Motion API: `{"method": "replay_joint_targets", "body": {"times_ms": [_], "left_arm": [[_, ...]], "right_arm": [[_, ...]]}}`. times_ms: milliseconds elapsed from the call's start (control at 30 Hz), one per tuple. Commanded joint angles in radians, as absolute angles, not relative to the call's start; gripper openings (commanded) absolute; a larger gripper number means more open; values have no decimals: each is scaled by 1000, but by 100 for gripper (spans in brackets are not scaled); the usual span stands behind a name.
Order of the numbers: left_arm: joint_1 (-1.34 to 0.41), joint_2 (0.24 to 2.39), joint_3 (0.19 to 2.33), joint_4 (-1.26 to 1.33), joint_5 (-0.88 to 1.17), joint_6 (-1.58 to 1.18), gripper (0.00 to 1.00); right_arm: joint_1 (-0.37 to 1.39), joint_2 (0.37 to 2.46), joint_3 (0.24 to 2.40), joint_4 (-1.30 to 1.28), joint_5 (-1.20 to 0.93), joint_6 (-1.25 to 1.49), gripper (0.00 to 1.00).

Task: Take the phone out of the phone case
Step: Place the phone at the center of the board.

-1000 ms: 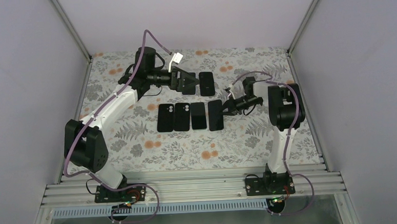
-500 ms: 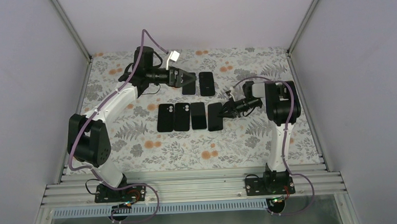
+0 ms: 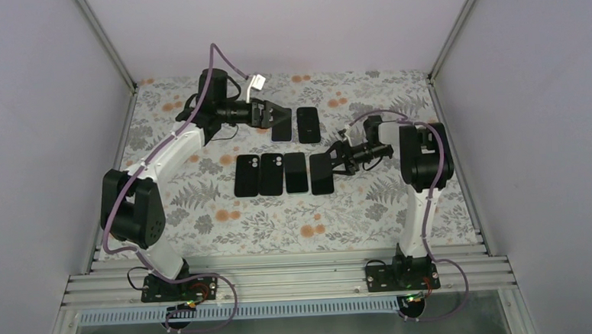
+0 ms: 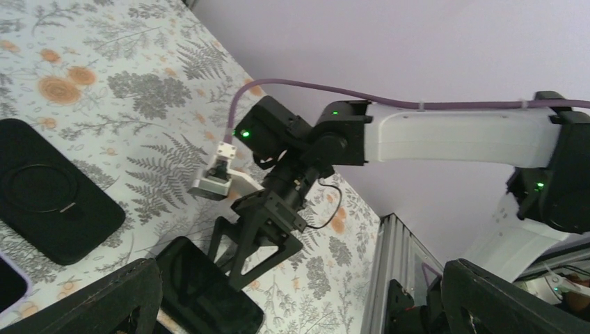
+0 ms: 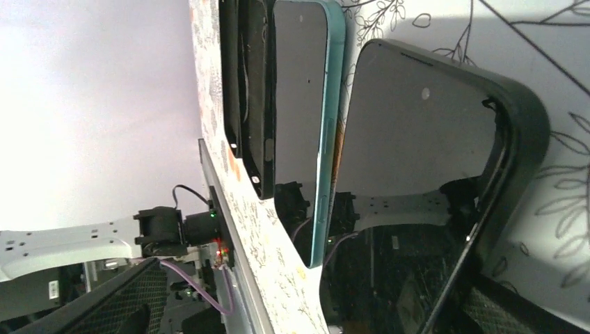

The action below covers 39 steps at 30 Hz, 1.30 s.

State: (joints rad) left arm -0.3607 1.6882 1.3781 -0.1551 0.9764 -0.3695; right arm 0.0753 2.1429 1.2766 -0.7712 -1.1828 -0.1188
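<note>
Phone (image 5: 417,153), glossy black glass in a thick, matt, round-cornered case (image 5: 529,104), lies flat at the right end of the mid-frame row in the top view, long axis up-frame, beside a teal-edged handset (image 5: 335,104). Right gripper (image 3: 335,161) is spread wide at its upper right corner. Left gripper (image 3: 278,116) gapes, upper centre, above the floral table (image 3: 203,206)

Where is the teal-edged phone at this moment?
In the top view the teal-edged phone lies third from the left in the near row of four, directly left of the black phone case at the tips of the right gripper.
</note>
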Motion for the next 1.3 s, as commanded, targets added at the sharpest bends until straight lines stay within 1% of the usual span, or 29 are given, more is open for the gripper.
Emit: {"method": "replay_joint_targets", "body": {"times_ms": [0, 67, 333, 667, 800, 967, 1267], "left_arm": [[-351, 1655, 1381, -189, 908, -322, 100], [-347, 1643, 1376, -213, 865, -297, 100], [-298, 1554, 1290, -210, 804, -280, 100], [-224, 1414, 1212, -232, 673, -248, 100], [-188, 1377, 1191, -244, 650, -235, 100], [-156, 1347, 1173, -255, 620, -216, 100], [-103, 1330, 1153, -242, 595, -214, 100]], "right_arm": [[58, 2077, 1240, -713, -1064, -84, 92], [57, 2051, 1231, -696, -1016, -59, 100], [56, 1966, 1197, -655, -887, -14, 99], [55, 1845, 1273, -650, -631, 21, 99], [56, 1868, 1366, -669, -520, 39, 99], [63, 1917, 1465, -646, -461, 105, 99], [154, 2060, 1661, -659, -261, 182, 99]]}}
